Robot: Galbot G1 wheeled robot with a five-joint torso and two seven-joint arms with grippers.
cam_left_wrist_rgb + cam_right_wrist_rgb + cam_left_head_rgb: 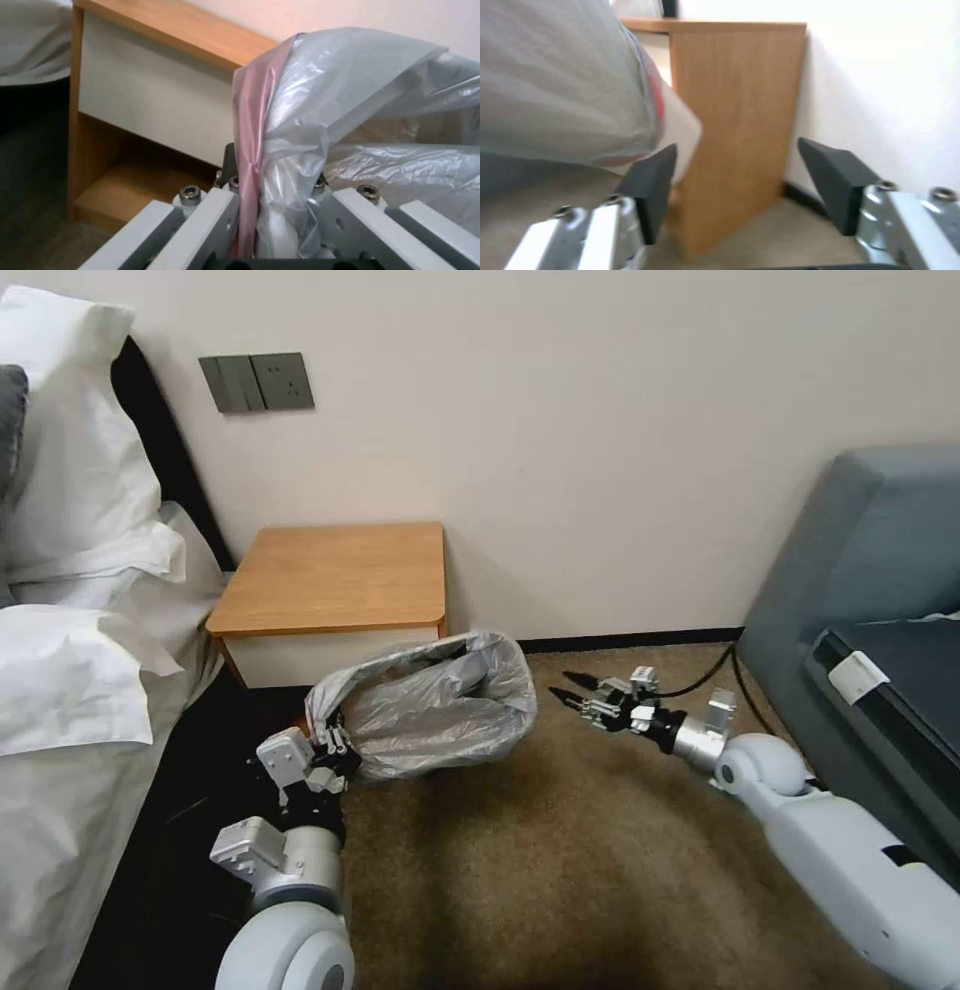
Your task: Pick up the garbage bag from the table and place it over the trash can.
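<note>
While draped over the trash can (682,131), garbage bag (430,705) in left pincer (335,748); right pincer (570,690) released

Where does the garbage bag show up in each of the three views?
Head view: garbage bag centre, in front of the table.
Left wrist view: bag bunched in the left gripper.
Right wrist view: bag beside the open right gripper.
Shared landmark: the table.

1. The garbage bag (430,705) drapes over the trash can, just in front of the table (335,575).
2. Open carpet (560,870) lies in front of the can and to its right, up to the sofa (860,570).
3. The bed (70,750) closes the left side, leaving a narrow dark gap.
4. The wall (600,420) blocks the back.
</note>
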